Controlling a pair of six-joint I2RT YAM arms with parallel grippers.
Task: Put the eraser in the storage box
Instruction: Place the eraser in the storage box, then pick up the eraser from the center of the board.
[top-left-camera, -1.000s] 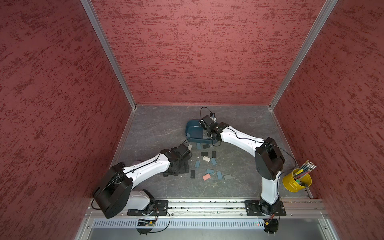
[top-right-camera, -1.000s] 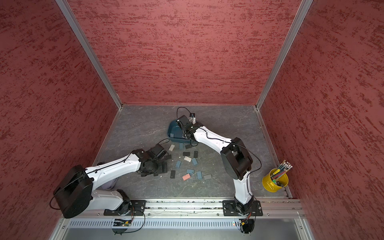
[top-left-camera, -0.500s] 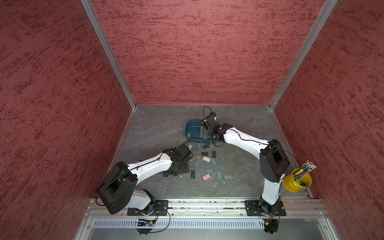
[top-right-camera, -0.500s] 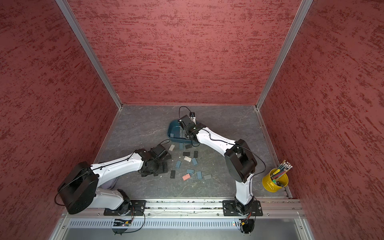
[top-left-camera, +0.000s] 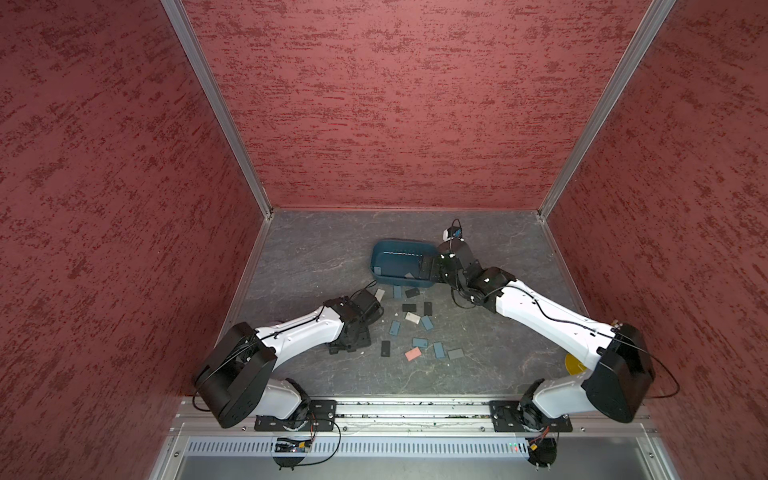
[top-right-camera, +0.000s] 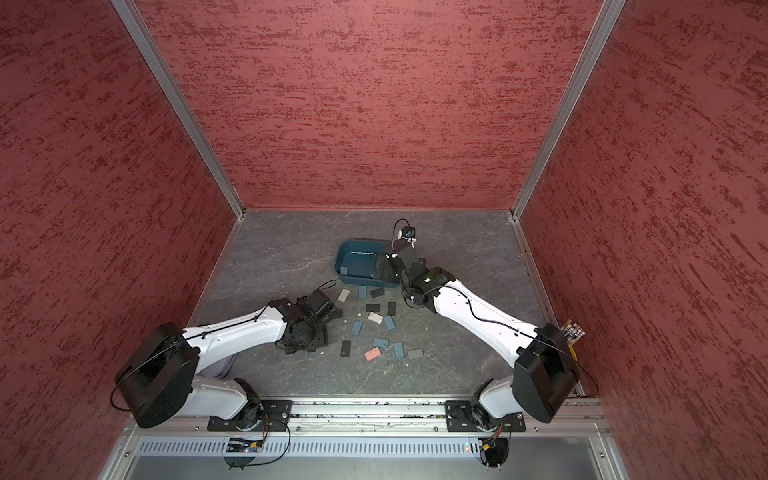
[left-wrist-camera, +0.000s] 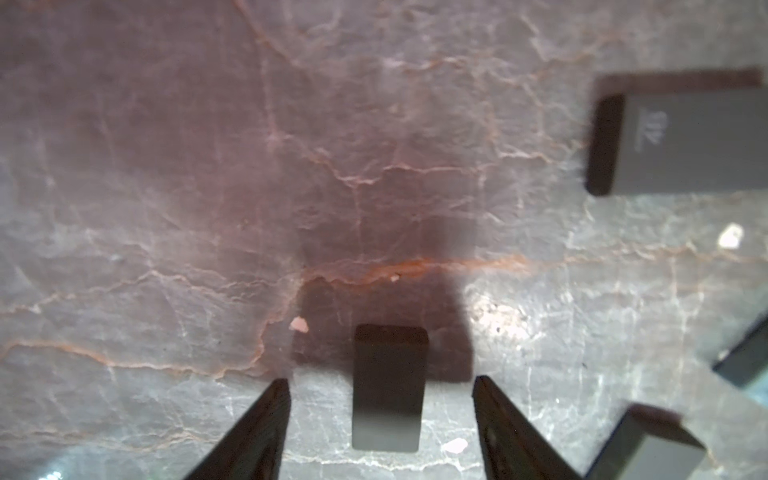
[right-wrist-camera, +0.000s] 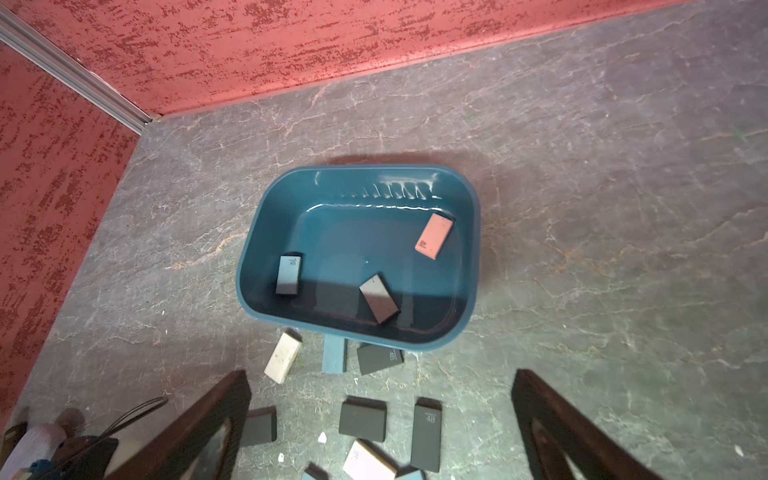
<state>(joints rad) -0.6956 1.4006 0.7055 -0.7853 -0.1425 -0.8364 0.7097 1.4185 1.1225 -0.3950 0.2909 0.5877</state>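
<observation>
Three erasers lie in the storage box; many sit loose on the counter. The left hand, open, straddles a dark eraser; the right hand hangs open, empty.

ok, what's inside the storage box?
Right wrist view shows three in the storage box: a pink eraser, a dark eraser and a second dark eraser. Its near wall hides the floor strip right behind it.

Storage box is seen on a grey veined table. Three pieces are held in it, well apart: pink eraser, dark eraser marked 4B, skewed dark eraser. Cream eraser and blue eraser are noted just beside its wall. Right gripper is seen spread wide.
</observation>
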